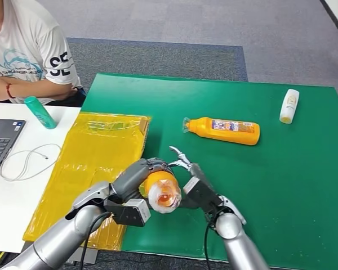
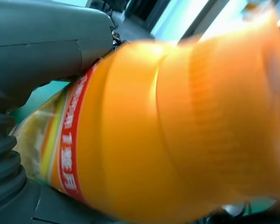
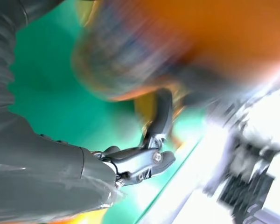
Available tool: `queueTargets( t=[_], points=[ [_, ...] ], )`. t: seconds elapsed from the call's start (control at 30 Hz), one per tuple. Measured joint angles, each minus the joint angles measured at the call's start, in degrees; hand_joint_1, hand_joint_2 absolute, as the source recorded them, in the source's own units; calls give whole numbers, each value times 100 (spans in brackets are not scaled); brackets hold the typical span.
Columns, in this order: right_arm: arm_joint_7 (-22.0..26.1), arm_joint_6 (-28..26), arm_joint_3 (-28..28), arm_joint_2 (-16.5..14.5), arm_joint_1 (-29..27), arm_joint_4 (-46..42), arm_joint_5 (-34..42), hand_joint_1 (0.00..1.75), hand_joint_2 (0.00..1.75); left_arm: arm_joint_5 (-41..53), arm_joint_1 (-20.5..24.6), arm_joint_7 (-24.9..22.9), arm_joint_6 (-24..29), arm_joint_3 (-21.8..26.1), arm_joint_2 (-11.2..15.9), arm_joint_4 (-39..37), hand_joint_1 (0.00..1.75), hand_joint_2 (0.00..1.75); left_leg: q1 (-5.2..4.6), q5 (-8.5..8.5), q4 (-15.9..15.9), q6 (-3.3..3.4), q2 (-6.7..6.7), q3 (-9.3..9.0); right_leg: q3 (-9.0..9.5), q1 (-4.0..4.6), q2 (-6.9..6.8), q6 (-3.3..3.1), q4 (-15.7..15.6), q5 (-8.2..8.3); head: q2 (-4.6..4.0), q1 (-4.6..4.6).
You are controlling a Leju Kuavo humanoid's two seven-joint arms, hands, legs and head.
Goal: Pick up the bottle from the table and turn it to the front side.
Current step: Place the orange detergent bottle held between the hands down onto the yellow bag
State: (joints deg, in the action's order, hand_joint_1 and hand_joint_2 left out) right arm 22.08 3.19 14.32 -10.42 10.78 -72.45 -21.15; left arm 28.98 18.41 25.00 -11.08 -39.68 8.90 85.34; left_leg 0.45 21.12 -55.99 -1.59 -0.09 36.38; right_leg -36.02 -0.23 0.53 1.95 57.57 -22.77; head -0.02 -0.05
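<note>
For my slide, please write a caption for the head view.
Left robot hand holds an orange bottle above the green table; right robot hand touches it.

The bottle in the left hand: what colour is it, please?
Orange bottle, clearest in the left wrist view.

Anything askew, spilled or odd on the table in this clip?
No spill or damage shows. Two bottles lie on their sides on the green mat: the orange bottle and the small white bottle. The left hand grips another orange bottle off the mat, with the right hand against it.
</note>
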Motion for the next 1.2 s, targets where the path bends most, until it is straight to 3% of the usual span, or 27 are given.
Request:
queueTargets(
  t=[0.17, 0.3, 0.73, 0.83, 0.9, 1.0, 1.2],
  points=[
    [-128, -72, -1394, 107, 120, -387, 394, 0, 175, 54, -153, -37, 12, -85, 108, 257, 175, 175, -7, 1, -2, 4, 3, 0, -4, -10, 4, 6, -1, 6, 1, 1],
    [-177, 59, -1982, 138, 126, -626, 371, 0, 175, 72, -188, -73, 14, -157, 130, 384, 175, 175, -8, 2, -2, 4, 2, 1, -5, -11, 5, 7, -1, 5, 0, 0],
    [-178, 193, -2430, 141, 124, -737, 115, 0, 175, 79, -187, -85, 28, -296, 134, 482, 175, 175, -7, 1, -1, 4, 3, 1, -5, -10, 6, 6, 1, 5, 1, 1],
    [-191, 247, -2430, 141, 137, -726, 40, 0, 175, -129, -120, -128, -200, -317, 170, 465, 175, 175, -7, 1, -1, 4, 3, 2, -5, -10, 6, 6, 1, 5, 1, 1],
    [-191, 329, -2417, 141, 198, -665, -19, 0, 175, -768, 49, -139, -767, -358, 316, 361, 175, 175, -7, -2, -1, 0, 3, 2, -5, -9, 7, 3, 3, 7, 1, 0],
    [-160, 394, -2335, 141, 356, -467, -89, 0, 175, -1912, 370, -3, -1589, -386, 744, 41, 175, 175, -5, -10, 0, -13, 7, 1, -15, -5, 12, -8, 11, 14, 1, -2],
    [-116, 368, -2142, 143, 498, -126, -144, 0, 175, -2489, 825, -196, -1855, -154, 1489, -623, 175, 175, 11, -25, 0, -30, 5, 5, -22, 12, 11, -22, 20, 16, 1, -2]
  ],
)
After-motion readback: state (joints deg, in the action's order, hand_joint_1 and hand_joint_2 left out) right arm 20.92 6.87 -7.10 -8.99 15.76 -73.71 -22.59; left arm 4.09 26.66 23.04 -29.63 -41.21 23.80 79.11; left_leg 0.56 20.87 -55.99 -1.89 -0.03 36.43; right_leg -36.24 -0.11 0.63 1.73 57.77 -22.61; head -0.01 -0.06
